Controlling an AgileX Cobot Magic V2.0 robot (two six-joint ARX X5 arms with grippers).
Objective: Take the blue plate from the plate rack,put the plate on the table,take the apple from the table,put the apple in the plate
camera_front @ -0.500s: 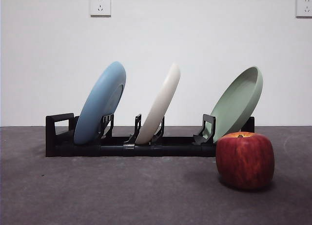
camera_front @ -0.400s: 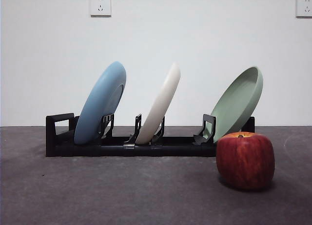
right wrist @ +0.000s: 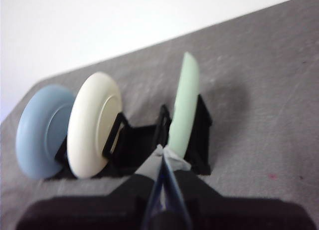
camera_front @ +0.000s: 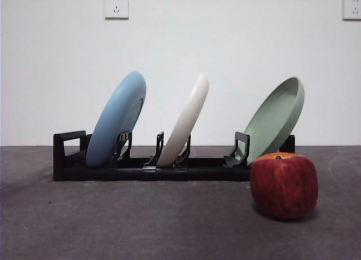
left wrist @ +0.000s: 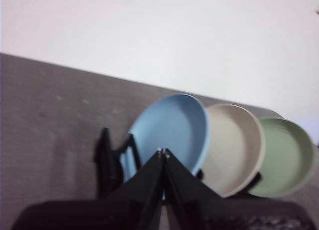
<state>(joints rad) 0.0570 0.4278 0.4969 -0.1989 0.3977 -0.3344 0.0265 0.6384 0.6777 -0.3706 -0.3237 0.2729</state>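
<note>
Left gripper (left wrist: pixel 163 152) and right gripper (right wrist: pixel 160 151) both have fingers pressed together, grasping nothing, hovering apart from the blue plate (left wrist: pixel 169 130).

A bare test bench in what looks like a robotics lab rather than a home kitchen: a dark grey felt-covered desk (camera_front: pixel 141 226) runs up to a plain white wall (camera_front: pixel 237 45) carrying two electrical sockets (camera_front: pixel 116 5). A plate rack (camera_front: pixel 169 168) and an apple (camera_front: pixel 284 184) stand as lone props, with no sink, counter or cupboards in view.
</note>
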